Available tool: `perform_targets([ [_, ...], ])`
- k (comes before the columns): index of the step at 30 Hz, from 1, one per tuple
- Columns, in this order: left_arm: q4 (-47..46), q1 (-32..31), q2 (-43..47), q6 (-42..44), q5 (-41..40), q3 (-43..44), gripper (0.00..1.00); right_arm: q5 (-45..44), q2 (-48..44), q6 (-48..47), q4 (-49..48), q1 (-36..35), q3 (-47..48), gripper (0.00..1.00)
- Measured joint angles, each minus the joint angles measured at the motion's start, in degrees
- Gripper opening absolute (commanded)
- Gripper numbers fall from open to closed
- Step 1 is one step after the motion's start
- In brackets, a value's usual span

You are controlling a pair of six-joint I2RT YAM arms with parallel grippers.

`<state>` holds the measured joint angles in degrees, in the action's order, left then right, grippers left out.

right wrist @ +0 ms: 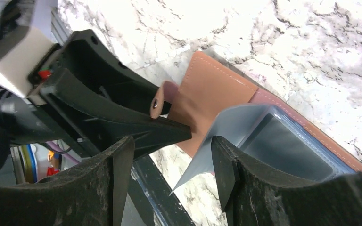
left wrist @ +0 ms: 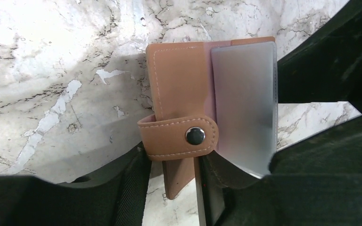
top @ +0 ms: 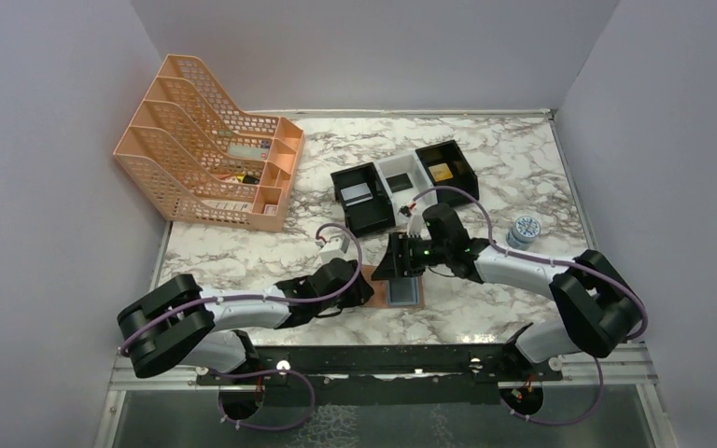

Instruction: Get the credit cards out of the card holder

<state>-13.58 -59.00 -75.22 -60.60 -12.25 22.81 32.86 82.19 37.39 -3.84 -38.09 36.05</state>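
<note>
The tan card holder [left wrist: 179, 80] lies open on the marble near the front edge, also in the top view [top: 405, 297]. Its snap tab [left wrist: 195, 135] folds across the cover. My left gripper [left wrist: 172, 165] is part open around the cover's near edge, just under the tab. The pale blue-grey pocket sleeve [right wrist: 238, 125] stands lifted, its corner between the fingers of my open right gripper [right wrist: 172, 146]. The right gripper sits above the holder in the top view [top: 396, 263]. A dark grey credit card [right wrist: 287, 148] sits inside a pocket. No card is in either gripper.
Black and white box trays [top: 401, 182] stand behind the holder, one with a gold card [top: 440, 171] and one with a silver-grey card [top: 355, 193]. An orange mesh rack [top: 210, 154] is at the far left. A small round tin [top: 524, 230] is at the right. A black rail [top: 383, 359] runs along the front.
</note>
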Motion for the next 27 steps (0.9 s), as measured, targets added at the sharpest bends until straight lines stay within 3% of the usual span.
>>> perform_targets([
  [5, 0.33, 0.00, 2.62, -0.22, 0.00, -1.18, 0.53, 0.66, 3.72, 1.07, -1.27, 0.00, -0.15, 0.62],
  [12, -0.57, 0.00, 7.34, -0.28, 0.04, -4.83, 0.63, 5.29, 8.92, 6.40, -9.53, 0.00, -1.62, 0.67],
  [27, -2.62, 0.00, 9.14, -0.79, 0.37, -6.27, 0.69, 6.03, 13.20, 12.63, -15.96, 0.00, -2.29, 0.68],
])
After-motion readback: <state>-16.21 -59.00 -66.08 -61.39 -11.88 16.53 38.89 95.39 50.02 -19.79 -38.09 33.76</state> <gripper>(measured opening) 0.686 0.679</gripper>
